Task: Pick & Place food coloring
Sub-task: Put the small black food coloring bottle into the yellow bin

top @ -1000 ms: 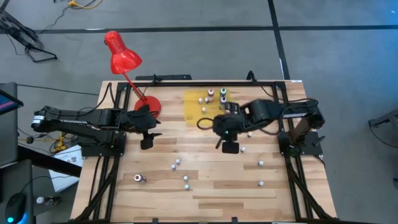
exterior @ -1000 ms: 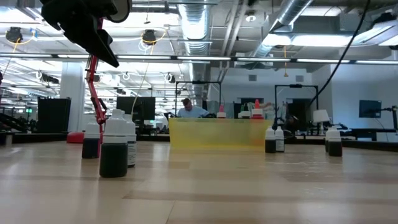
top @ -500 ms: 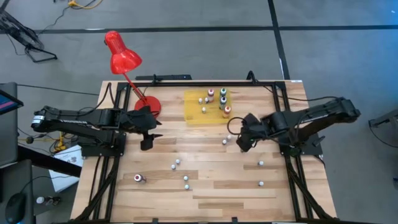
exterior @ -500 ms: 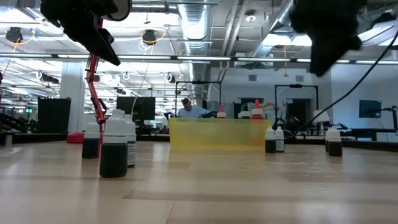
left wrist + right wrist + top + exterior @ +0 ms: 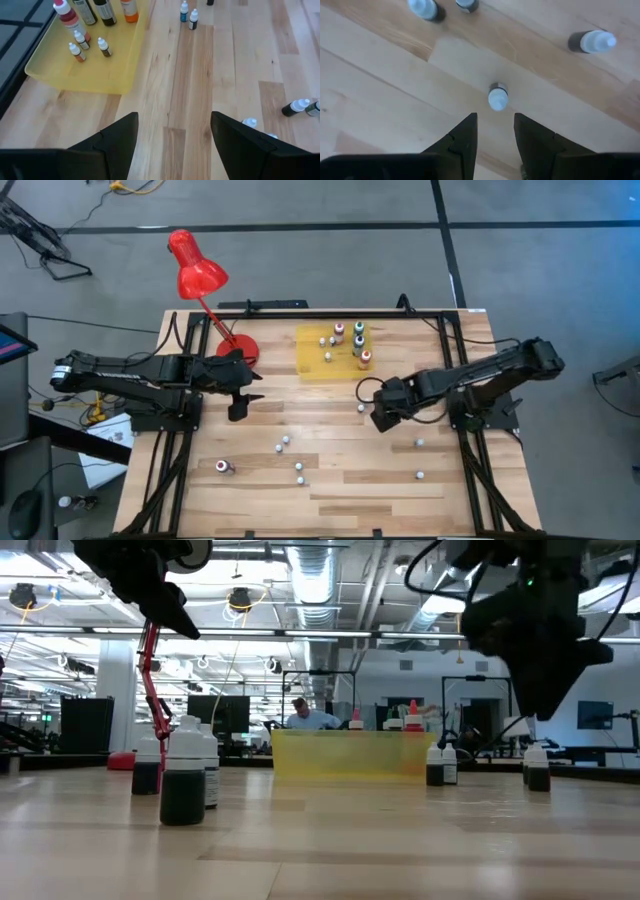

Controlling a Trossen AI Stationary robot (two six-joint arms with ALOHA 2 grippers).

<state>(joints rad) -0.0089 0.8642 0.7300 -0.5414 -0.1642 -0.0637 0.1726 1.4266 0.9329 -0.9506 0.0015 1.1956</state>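
Several food coloring bottles stand on the yellow mat (image 5: 330,352), and others are scattered over the wooden table, such as one (image 5: 361,407) beside my right gripper and one standing at the near left. My right gripper (image 5: 495,134) points straight down over the table, open. One pale-capped bottle (image 5: 498,97) stands upright just ahead of its fingertips, not between them. In the low view this gripper (image 5: 545,700) hangs above a dark bottle (image 5: 537,768). My left gripper (image 5: 172,132) waits open at the table's left (image 5: 238,395), raised, holding nothing.
A red desk lamp (image 5: 198,272) stands at the far left, its base (image 5: 240,348) beside the mat. More bottles stand near the right gripper (image 5: 425,9) (image 5: 592,41). Loose bottles dot the near half (image 5: 299,468) (image 5: 420,475). A black frame (image 5: 300,308) borders the table.
My right gripper has come down from high over the mat's near edge toward the table, shifting a little toward the right and near edges. Its wrist has rolled and it now points straight down. Its arm has stretched out lower. No bottle has moved.
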